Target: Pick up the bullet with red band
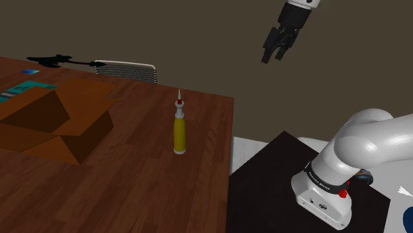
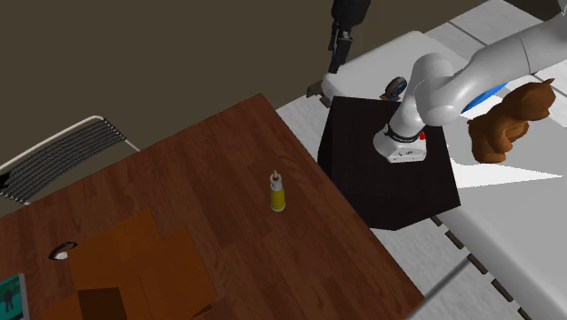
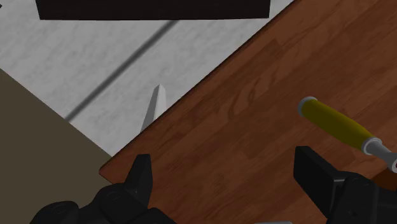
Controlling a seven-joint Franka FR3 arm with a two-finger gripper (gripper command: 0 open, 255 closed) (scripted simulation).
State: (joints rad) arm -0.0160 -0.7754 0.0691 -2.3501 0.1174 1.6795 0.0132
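The bullet [image 1: 179, 129] stands upright on the brown wooden table [image 1: 132, 192], near the table's edge on the shoulder view's right. It has a yellow body, a grey neck, a thin red band and a pointed tip. In the second exterior view the bullet [image 2: 277, 192] stands alone in the table's middle. My black gripper [image 1: 276, 51] hangs high in the air, well above and beyond the table's edge, fingers apart and nothing between them. In the wrist view the bullet [image 3: 337, 125] lies just beyond the right finger of the gripper [image 3: 226, 165], far below it.
An open brown cardboard box [image 1: 56, 122] lies on the table towards the shoulder view's left. A slatted chair [image 1: 126, 69] stands behind the table. The black stand [image 2: 391, 173] sits beside the table's edge on a white surface, with a brown toy animal [image 2: 509, 118] behind it.
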